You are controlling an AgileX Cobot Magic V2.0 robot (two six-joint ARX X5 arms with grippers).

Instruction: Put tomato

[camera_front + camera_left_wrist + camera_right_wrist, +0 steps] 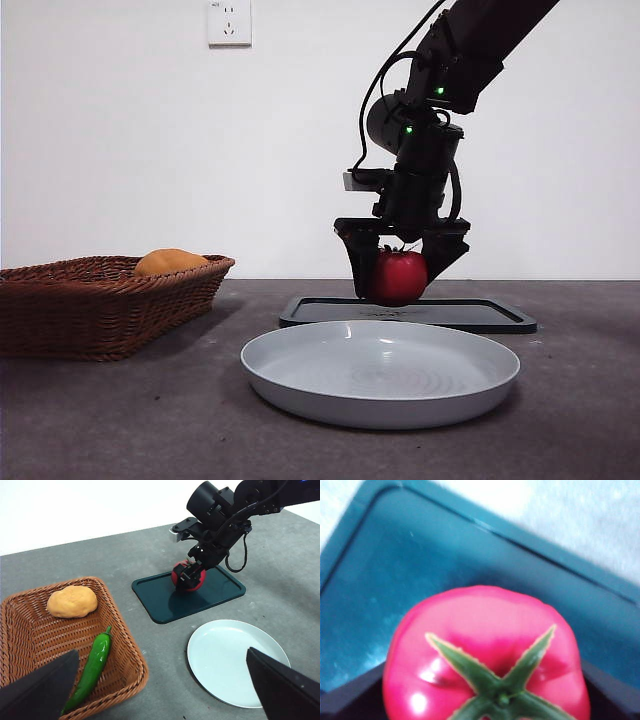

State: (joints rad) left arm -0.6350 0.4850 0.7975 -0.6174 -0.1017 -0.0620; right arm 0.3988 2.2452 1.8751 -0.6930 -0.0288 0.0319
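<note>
The right gripper (400,268) comes down from the arm at about one o'clock in the front view and pinches the tomato (400,277) between its two black jaws, one jaw pressed to each flank of the fruit, spread only as wide as the tomato itself. The fruit sits over the dark tray (480,314); the front view cannot settle whether its underside touches the tray floor or hangs just clear of it. From the right wrist camera the tomato (485,650) fills most of the picture, stem upward, its green leaves (495,680) splayed like a star, with the tray (395,555) behind it. In the left wrist view the tomato (196,582) lies toward twelve o'clock, the grey plate (230,660) nearer at about four o'clock from the tray (170,602), empty. The wicker basket (20,630) lies at about eight o'clock from the tray and holds an orange rounded item (72,601) and a green chili pepper (95,662). The left gripper (160,690) hovers with its jaws spread wide apart, touching nothing.
</note>
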